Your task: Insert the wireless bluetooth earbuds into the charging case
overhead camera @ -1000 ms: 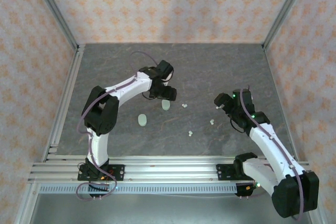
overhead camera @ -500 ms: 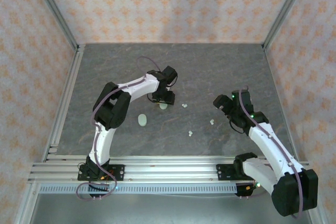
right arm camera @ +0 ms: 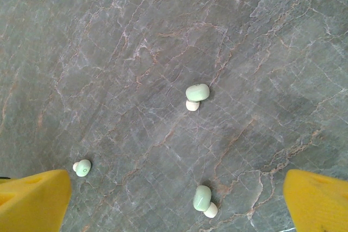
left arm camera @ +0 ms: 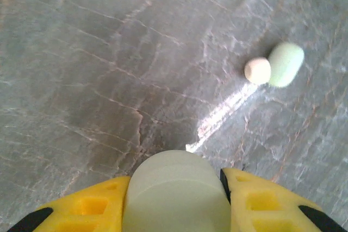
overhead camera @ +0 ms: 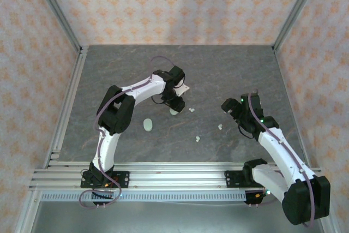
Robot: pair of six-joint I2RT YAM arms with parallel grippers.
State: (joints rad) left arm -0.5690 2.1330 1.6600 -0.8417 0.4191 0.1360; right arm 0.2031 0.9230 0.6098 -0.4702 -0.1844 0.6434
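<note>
— Left hand (left arm camera: 175, 177) first: what has it just done?

— A second ago it hung just past the charging case (left arm camera: 174, 202). Since then I have lowered it around the case. The pale green case now sits between my yellow fingers (left arm camera: 92, 209) and touches both. I judge that a closed grip, though the case looks as if it is resting on the grey tabletop (left arm camera: 81, 80). From above, the case has barely shifted.

— What does that mean for the job?

— The case is held, but nothing is in it yet. Three earbuds (right arm camera: 196, 95) lie loose on the stone, well apart from one another. My right hand (right arm camera: 174, 205) hovers over them where it was, with its fingers spread wide and holding nothing.

— Which way do things point?

— The gripped case shows me a rounded end that faces away from my wrist. Its long axis therefore seems to run along my reach, between the fingers. I cannot tell where its lid seam lies. The nearest earbud (left arm camera: 274, 66) lies on its side, beyond the case and to the right in the left wrist view. Its axis slants, with the whitish tip at lower left and the green body at upper right. A second charging case (overhead camera: 147, 125) lies nearer the arm bases, with its long axis running near to far.
</note>
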